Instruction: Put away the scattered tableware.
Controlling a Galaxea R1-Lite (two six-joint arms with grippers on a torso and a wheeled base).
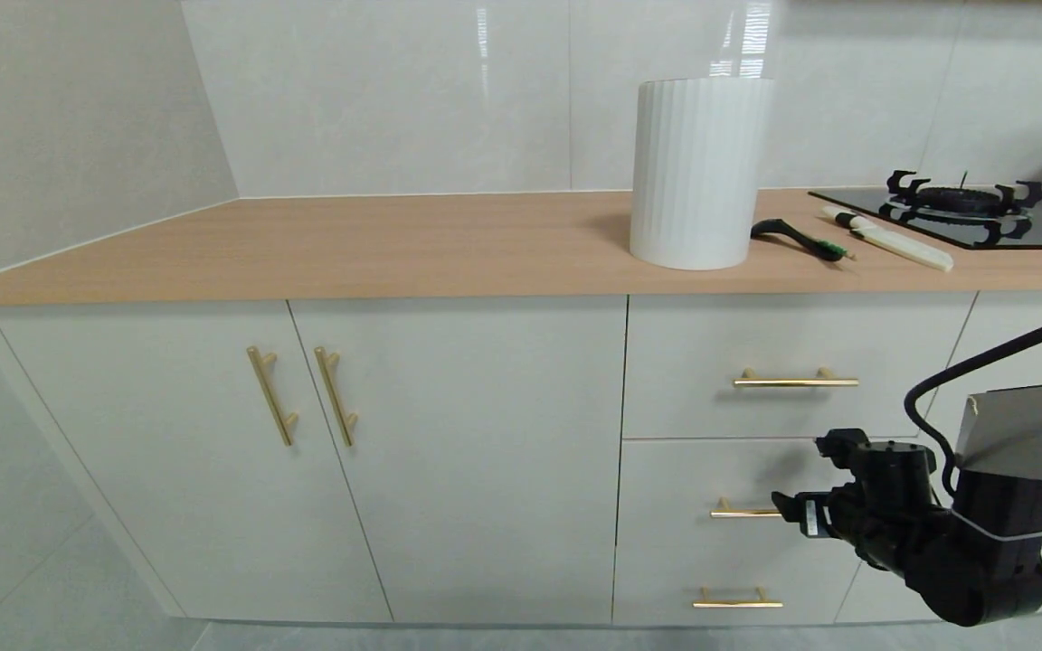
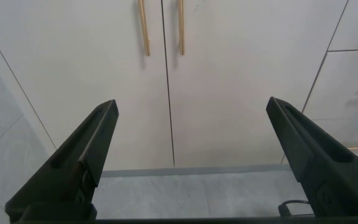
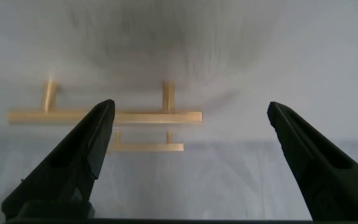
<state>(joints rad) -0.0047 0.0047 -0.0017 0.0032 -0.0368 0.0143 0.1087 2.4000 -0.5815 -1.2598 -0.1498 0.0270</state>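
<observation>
Right gripper, jaws spread wide and holding nothing, hangs low in front of the drawer stack, facing the brass handle of the middle drawer. The left gripper, equally wide apart and empty, points at the double cupboard doors further left.

The scattered tableware lies well above both tools, on the right part of the wooden countertop: a black-handled utensil and, just to its right, a longer cream-coloured utensil. Both lie flat with their long axes running from far-left to near-right, roughly parallel. A tall white ribbed holder stands upright just left of the black handle; whether the two touch cannot be told. A black gas hob sits beyond the cream piece.

The right arm is plainly the nearer one, standing almost directly below the utensils, so any pick would call for it to rise above counter height and turn its jaws across those slanted handles. No brand, label or legible writing shows on any item.
</observation>
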